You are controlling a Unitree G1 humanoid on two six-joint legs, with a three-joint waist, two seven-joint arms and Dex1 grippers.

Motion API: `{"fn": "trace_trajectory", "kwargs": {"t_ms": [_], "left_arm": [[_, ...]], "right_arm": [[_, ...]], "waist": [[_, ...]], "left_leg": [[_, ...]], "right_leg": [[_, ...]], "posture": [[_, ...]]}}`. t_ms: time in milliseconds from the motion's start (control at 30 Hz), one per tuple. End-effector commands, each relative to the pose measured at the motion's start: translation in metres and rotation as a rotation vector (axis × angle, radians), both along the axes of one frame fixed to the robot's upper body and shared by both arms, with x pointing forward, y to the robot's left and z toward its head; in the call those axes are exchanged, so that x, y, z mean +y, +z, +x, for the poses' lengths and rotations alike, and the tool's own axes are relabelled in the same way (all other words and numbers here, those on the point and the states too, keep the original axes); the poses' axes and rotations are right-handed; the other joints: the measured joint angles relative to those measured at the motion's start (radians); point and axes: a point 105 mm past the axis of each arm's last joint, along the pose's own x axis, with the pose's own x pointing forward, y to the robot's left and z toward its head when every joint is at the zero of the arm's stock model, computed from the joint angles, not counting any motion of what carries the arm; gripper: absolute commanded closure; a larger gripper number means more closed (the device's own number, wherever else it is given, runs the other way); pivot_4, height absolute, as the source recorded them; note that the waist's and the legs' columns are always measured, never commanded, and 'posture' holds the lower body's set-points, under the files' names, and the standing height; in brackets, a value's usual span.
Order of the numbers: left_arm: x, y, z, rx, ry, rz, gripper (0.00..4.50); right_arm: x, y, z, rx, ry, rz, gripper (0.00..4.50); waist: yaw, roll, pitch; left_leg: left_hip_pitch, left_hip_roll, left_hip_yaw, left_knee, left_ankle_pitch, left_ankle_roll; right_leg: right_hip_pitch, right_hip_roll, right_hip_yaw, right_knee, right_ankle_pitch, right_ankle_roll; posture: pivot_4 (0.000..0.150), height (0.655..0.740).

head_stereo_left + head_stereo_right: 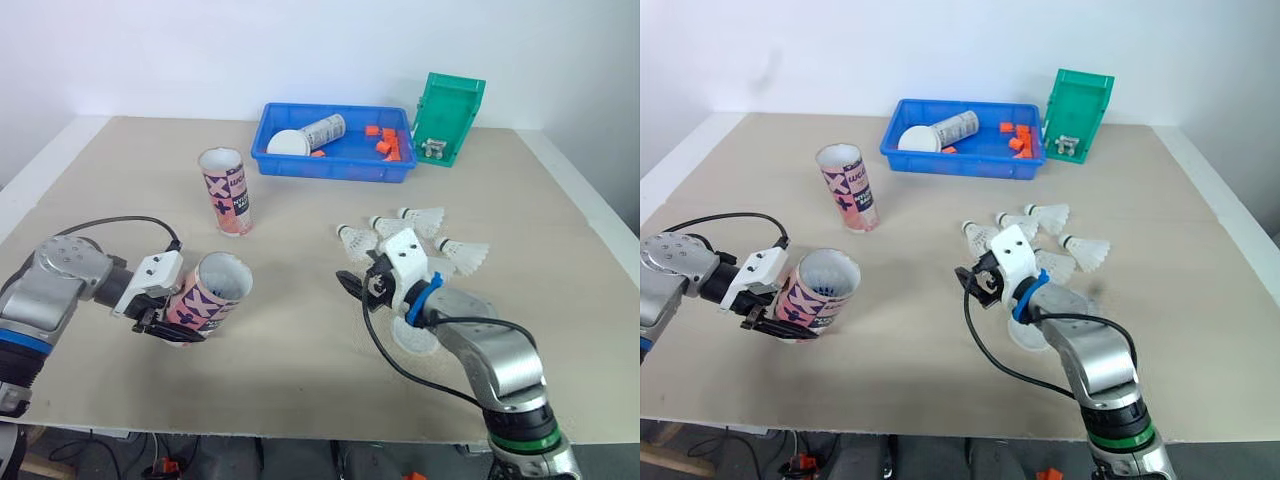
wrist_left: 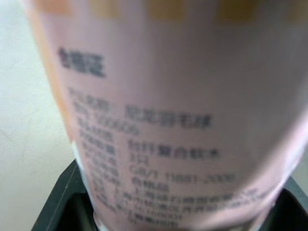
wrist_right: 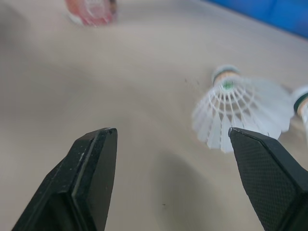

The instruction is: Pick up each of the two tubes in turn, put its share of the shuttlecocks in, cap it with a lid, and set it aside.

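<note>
Your left pincer is pinching the tube near its closed end. It is held tilted, well in front of the tray and past the tray's left end, with the open mouth facing up and toward the tray. The head views give you that mouth, but the inside is only a pale hollow and you cannot tell what lies in it. The left wrist view gives you what the head views do not: the printed side of the tube with a black finger tight against each side. The print is blurred but can partly be read.

The second tube stands upright just in front of the tray's left end. The shuttlecocks lie on the bench in front of the tray's right end.

Your right pincer is spread wide and holds nothing. In its wrist view one shuttlecock lies just beyond the fingers. In the head views its arm covers part of some pale discs; you cannot tell what they are.
</note>
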Motion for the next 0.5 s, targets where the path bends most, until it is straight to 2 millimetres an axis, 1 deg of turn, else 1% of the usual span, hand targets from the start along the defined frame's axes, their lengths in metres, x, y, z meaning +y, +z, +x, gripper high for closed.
{"fn": "trace_trajectory", "kwargs": {"t_ms": [33, 133, 267, 333, 400, 500], "left_arm": [[-0.002, -0.009, -0.005, 0.026, -0.009, 0.006, 1.74], [-0.001, -0.01, -0.007, 0.027, -0.001, 0.002, 1.74], [-0.001, -0.009, -0.008, 0.024, 0.006, -0.004, 1.74], [-0.001, -0.01, -0.007, 0.02, 0.014, -0.005, 1.74], [-0.001, -0.01, -0.008, 0.019, 0.017, -0.005, 1.74], [-0.002, -0.01, -0.01, 0.023, 0.021, -0.015, 1.74]], "right_arm": [[0.002, 0.008, 0.012, -0.051, -0.024, 0.006, 0.52], [0.005, 0.006, 0.024, -0.054, -0.035, 0.005, 0.52], [0.015, 0.008, 0.035, -0.076, -0.008, 0.01, 0.52], [0.023, 0.006, 0.041, -0.082, 0.017, 0.007, 0.52], [0.025, 0.004, 0.046, -0.086, 0.019, -0.003, 0.52], [0.022, 0.004, 0.056, -0.105, -0.002, -0.022, 1.3]], "waist": [[0.0, 0.0, 0.0], [-0.001, 0.0, 0.0], [-0.003, 0.0, 0.0], [-0.005, 0.0, 0.0], [-0.006, 0.0, 0.0], [-0.005, 0.0, 0.0]], "left_leg": [[0.0, 0.0, 0.0, 0.0, 0.0, 0.0], [0.0, 0.0, -0.001, -0.001, 0.0, 0.0], [0.0, 0.0, -0.001, -0.001, 0.0, 0.0], [0.0, 0.0, -0.001, -0.001, 0.0, 0.0], [0.0, 0.0, -0.001, -0.001, 0.0, 0.0], [0.0, 0.0, -0.001, -0.001, 0.0, 0.0]], "right_leg": [[0.0, 0.0, 0.0, 0.0, 0.0, 0.0], [-0.001, 0.001, 0.0, 0.0, -0.001, 0.0], [-0.001, 0.001, 0.0, 0.0, -0.001, 0.0], [-0.001, 0.001, 0.0, 0.0, 0.0, 0.0], [0.0, 0.001, 0.0, 0.0, 0.0, 0.0], [0.0, 0.001, 0.0, 0.0, 0.0, 0.0]], "posture": [[0.15, 0.7079], [0.15, 0.7079], [0.15, 0.7079], [0.15, 0.7079], [0.15, 0.7079], [0.15, 0.7079]]}}
